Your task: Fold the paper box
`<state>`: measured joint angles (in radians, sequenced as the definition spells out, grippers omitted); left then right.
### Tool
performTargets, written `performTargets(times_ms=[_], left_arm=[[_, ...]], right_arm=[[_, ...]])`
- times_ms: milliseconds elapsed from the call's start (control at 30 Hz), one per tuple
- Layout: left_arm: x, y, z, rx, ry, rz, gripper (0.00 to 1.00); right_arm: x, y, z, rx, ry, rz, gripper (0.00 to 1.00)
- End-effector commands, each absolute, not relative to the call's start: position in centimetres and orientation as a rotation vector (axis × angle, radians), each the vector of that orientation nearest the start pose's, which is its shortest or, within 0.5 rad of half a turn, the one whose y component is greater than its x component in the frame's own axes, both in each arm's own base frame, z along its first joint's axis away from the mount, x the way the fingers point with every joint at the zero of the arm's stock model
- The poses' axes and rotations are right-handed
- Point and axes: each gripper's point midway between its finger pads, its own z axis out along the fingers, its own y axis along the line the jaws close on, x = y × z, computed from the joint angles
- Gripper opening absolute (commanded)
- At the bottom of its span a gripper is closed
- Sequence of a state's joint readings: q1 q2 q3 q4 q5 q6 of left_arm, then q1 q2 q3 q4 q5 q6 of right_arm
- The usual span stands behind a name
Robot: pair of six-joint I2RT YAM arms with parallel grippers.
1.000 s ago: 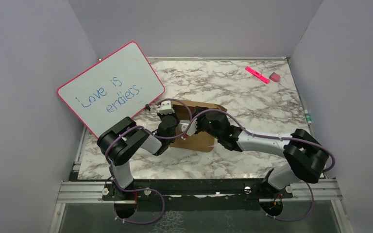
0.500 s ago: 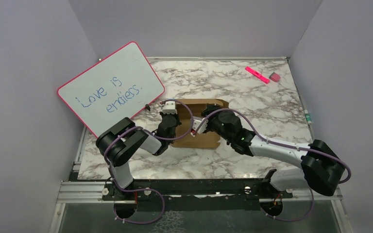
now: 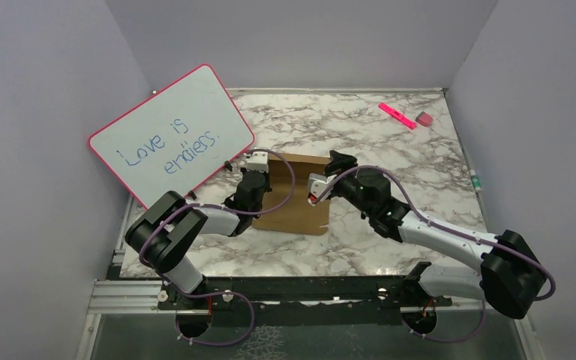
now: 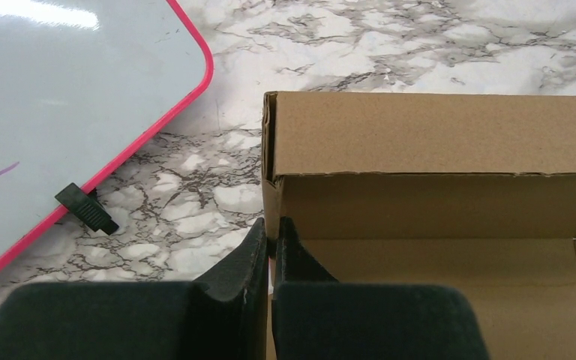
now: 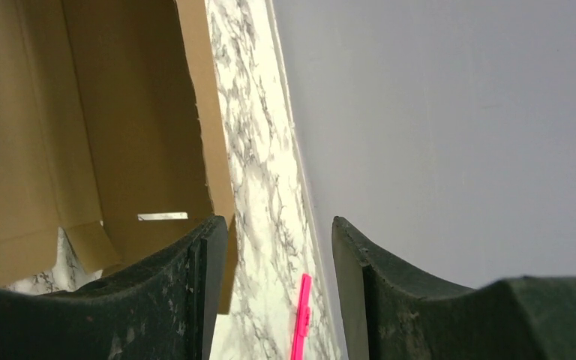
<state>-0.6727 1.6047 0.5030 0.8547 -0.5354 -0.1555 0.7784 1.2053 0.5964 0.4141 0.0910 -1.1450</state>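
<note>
Paper box (image 3: 300,196): part-folded, lying on the marble worktop (image 3: 397,161) between the two pincers.

In the left wrist view we see its rear wall standing upright ahead of the left pincer (image 4: 274,244). The floor panel lies flat to that pincer's right. The left pincer is clamped tight on the box's left side wall, close to the rear corner, with the thin cardboard edge between the two fingertips.

Right pincer (image 5: 279,247): jaws parted to a moderate gap and gripping nothing. Through the gap we see worktop, the pink marker and the enclosure wall (image 5: 457,112). The finger (image 5: 180,300) nearer the box lies just beside the edge of a raised flap; we cannot tell whether they touch. The top view puts this pincer at the box's right edge.

To the left of the left pincer, a pink-framed whiteboard (image 3: 171,135) with blue handwriting rests tilted at the worktop's left edge.

Far beyond the right pincer, near the back right corner, a pink marker (image 3: 397,115) and a small pinkish eraser (image 3: 424,118) lie just beside each other, well apart from the box.
</note>
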Motion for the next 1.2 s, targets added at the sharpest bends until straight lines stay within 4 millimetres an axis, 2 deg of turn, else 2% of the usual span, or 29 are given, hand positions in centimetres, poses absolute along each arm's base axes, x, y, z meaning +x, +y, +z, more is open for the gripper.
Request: performTargets(times_ms=[0,133,400,767,967,1067,1167], left_arm=[[36.7,-18.8,9.6,0.143,1.791,-0.145,0.0],[36.6,-18.6,9.6,0.156,1.794,-0.155,0.0],[36.7,-18.5,9.3,0.17,1.804,-0.169,0.0],[36.7,-18.7,8.6,0.181,1.82,-0.174,0.0],[36.8,-18.5,7.8,0.167,1.838,-0.159,0.0],[36.9,-18.0,7.0,0.112,1.855,-0.143,0.0],[37.1,-17.6,6.4,0.042,1.861,-0.134,0.0]], right_arm=[[30.9,25.2,20.2,-1.488,1.023,-0.249,0.57],[30.9,26.0,18.7,-1.539,1.022,-0.216,0.57],[31.5,27.3,17.7,-1.602,0.997,-0.207,0.54],[33.8,28.5,16.8,-1.656,0.915,-0.328,0.41],[34.3,28.6,15.8,-1.694,0.899,-0.359,0.23],[33.8,28.4,15.2,-1.704,0.908,-0.346,0.12],[33.2,28.3,15.4,-1.695,0.915,-0.334,0.04]])
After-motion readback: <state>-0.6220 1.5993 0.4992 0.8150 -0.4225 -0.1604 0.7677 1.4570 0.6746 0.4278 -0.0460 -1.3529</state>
